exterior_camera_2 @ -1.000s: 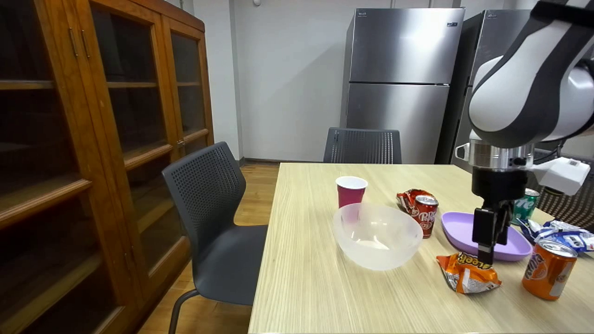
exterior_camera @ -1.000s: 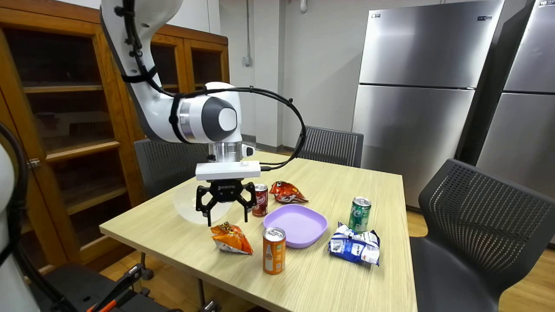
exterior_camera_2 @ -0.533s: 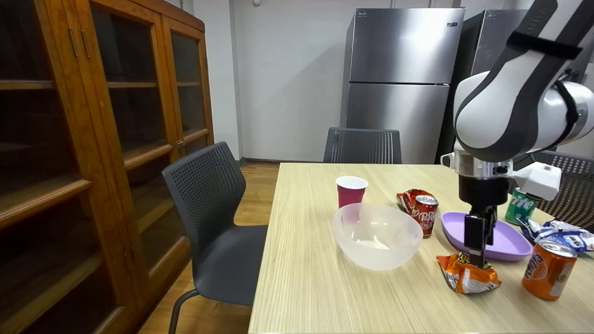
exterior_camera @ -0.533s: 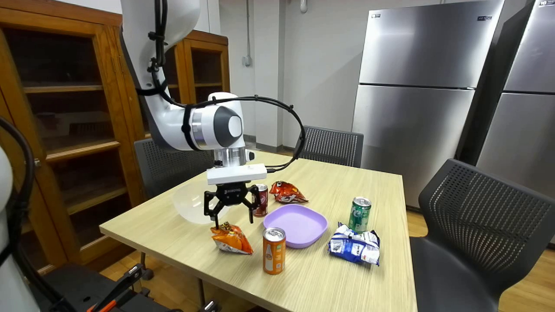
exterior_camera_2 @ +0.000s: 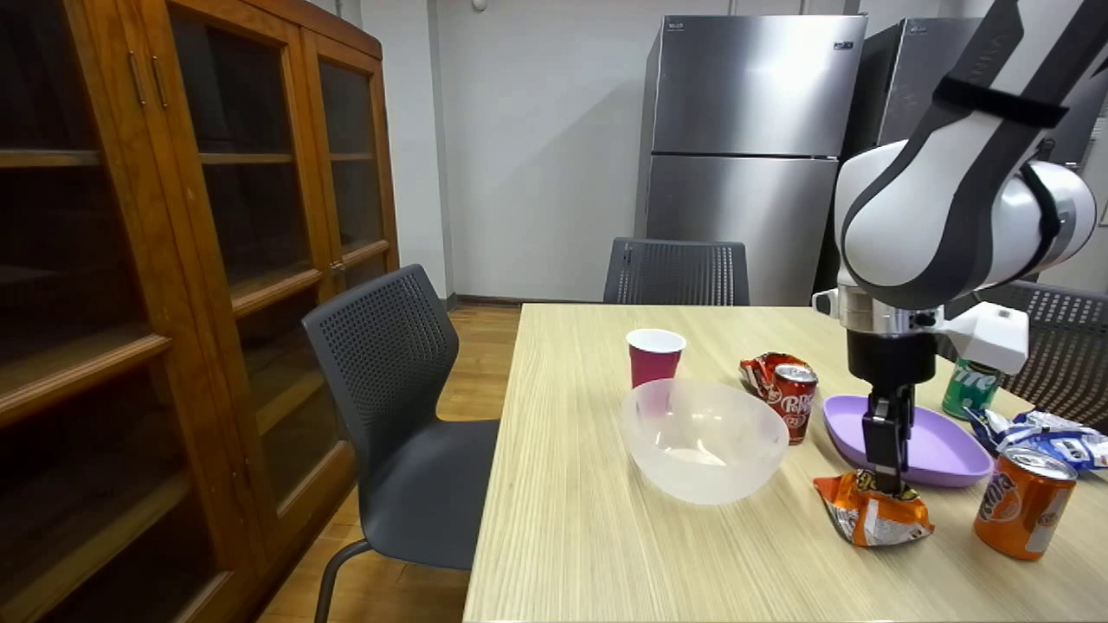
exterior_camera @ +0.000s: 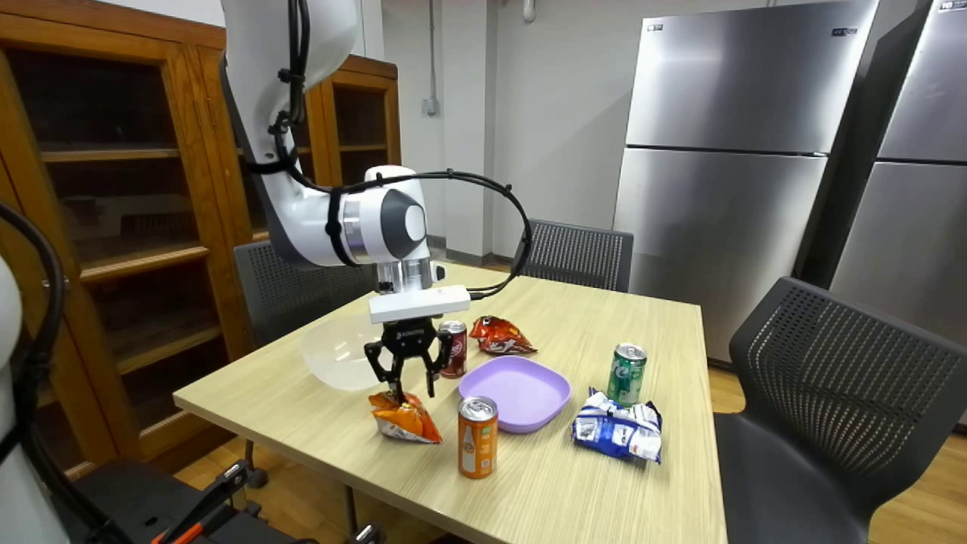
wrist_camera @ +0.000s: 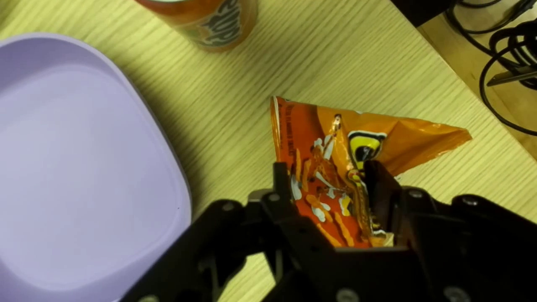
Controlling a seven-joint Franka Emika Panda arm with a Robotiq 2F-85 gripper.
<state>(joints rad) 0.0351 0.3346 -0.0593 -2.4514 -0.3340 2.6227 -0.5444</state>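
Note:
An orange snack bag [exterior_camera: 408, 427] lies on the table in both exterior views, its printed front filling the middle of the wrist view. My gripper [exterior_camera: 414, 391] points straight down over it, jaws partly closed. In the wrist view the gripper [wrist_camera: 325, 167] straddles the bag [wrist_camera: 308, 126]: one finger stands at its left edge, the other presses against the raised seam by the yellow eye print. A gap remains between the fingers, and no firm grip shows. Beside the bag are an orange can [exterior_camera: 478, 446] and a purple plate [wrist_camera: 84, 167].
A frosted bowl [exterior_camera_2: 701, 463] and a dark pink cup [exterior_camera_2: 653, 363] stand to one side. Behind the gripper are a dark red can [exterior_camera_2: 794, 407] and a red bag [exterior_camera: 500, 338]. A green can [exterior_camera: 627, 374] and blue bag [exterior_camera: 616, 432] sit past the plate.
My gripper has come down onto the orange bag, shifting right in one exterior picture and left in its counterpart. Its jaws have narrowed. The bag has nudged very slightly.

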